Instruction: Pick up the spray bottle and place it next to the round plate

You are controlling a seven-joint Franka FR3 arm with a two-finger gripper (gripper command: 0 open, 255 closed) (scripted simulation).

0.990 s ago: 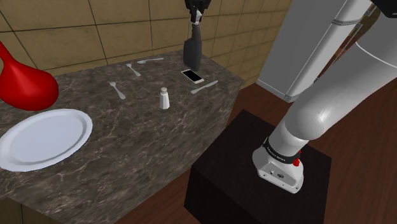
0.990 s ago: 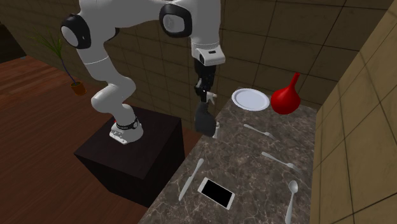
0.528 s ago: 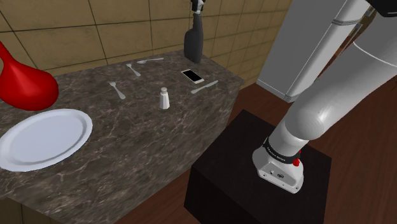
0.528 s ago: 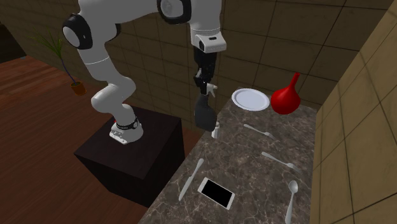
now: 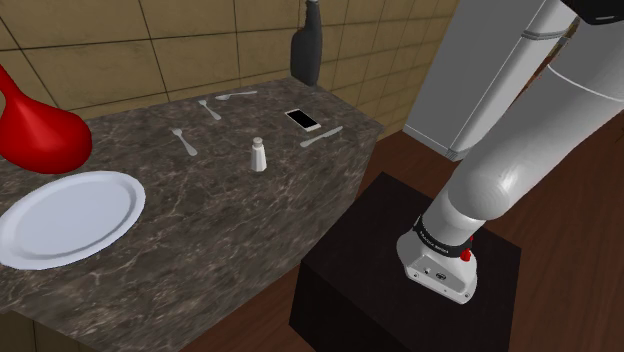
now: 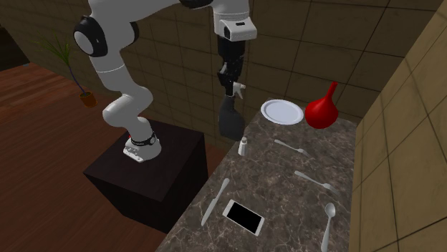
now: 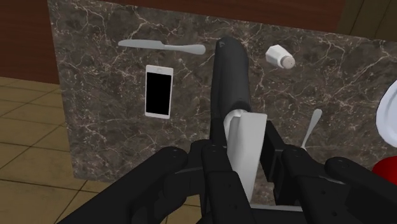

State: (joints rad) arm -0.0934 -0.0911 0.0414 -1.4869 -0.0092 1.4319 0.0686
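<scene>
Pick-up judged done: claw (image 7: 245,149) pinching white head of dark spray bottle (image 5: 307,45). Bottle hangs upright, clear of surface (image 5: 230,210), at 12 o'clock in shoulder view. Target round plate (image 5: 68,215) well apart, toward 8 o'clock from bottle. Remaining: carry across, lower, release beside plate. Versus one second earlier: bottle higher above phone (image 5: 303,120); plate and phone unmoved.

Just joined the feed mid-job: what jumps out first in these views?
The dark spray bottle dangling from the claw, hanging clear above the marbled counter, grabs the eye first. Next is the bright red vase at the shoulder view's left, right beside the white round plate.
</scene>
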